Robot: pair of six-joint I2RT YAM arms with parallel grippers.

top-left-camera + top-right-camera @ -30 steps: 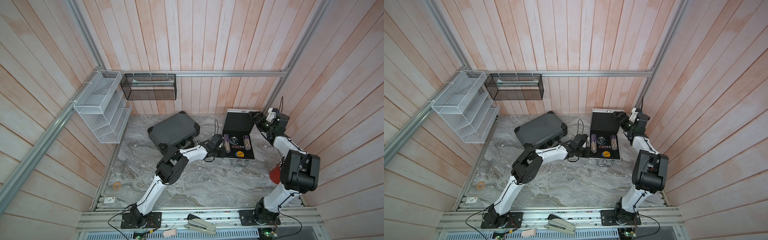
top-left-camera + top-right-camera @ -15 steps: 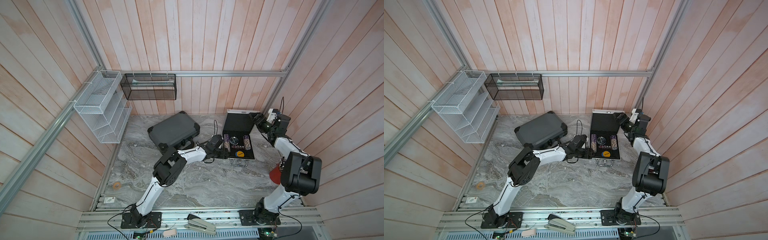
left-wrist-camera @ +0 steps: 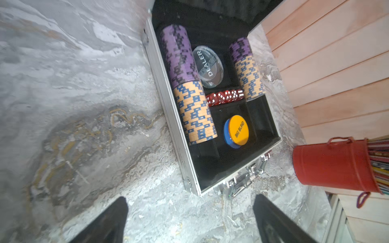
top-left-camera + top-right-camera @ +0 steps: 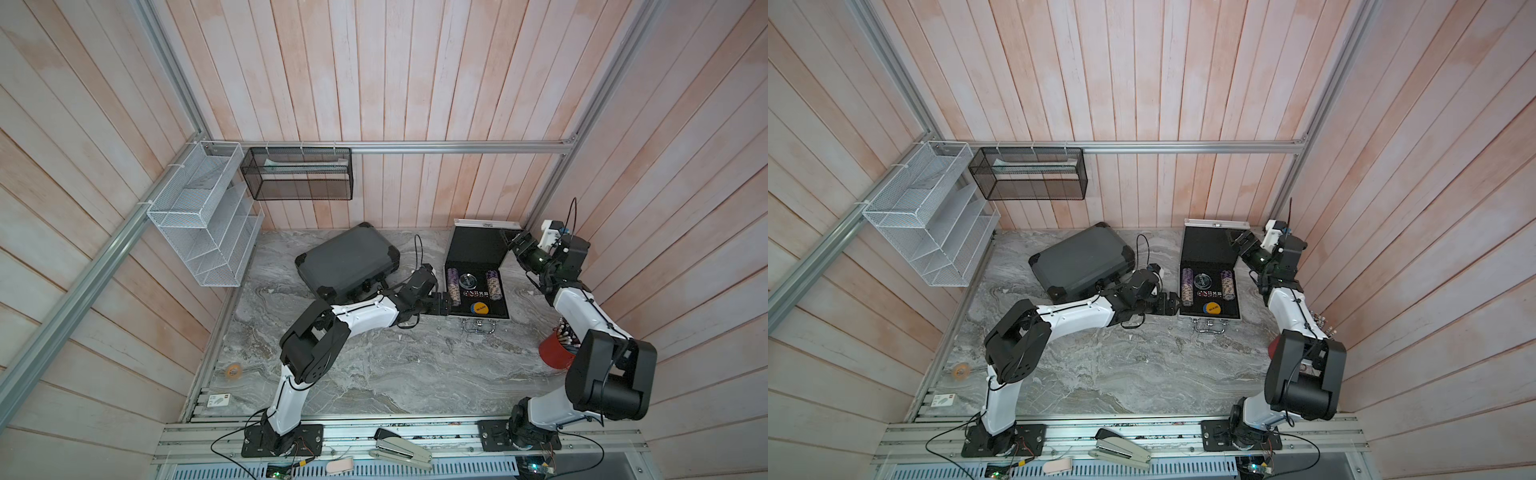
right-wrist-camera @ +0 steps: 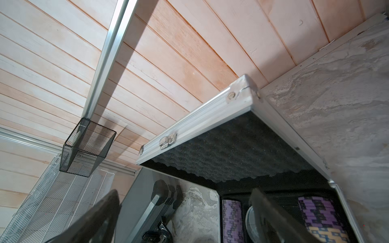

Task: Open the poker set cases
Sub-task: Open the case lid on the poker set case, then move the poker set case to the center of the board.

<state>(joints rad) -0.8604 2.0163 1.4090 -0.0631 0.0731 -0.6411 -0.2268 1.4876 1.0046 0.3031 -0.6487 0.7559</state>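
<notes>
The silver case lies open at the back right of the marble table, its lid raised towards the rear wall. The dark grey case lies shut to its left, set askew, the handle facing the front.

The top views show the silver case's contents only as small coloured specks. The left wrist view shows them plainly: two rows of purple and orange-and-blue chips, a clear puck reading "DEALER", a row of red dice, and a yellow disc reading "BIG BLIND" on top of a blue one. Only the right wrist view shows the lid's rippled black foam and the latch on its rim.

The left gripper sits low, just beside the silver case's left front corner; its jaws are spread wide and grasp nothing. The right gripper hovers at the lid's right edge, jaws likewise spread; whether it touches the lid I cannot tell.

A red bucket of coloured sticks stands near the right wall. A stapler lies on the front rail.
</notes>
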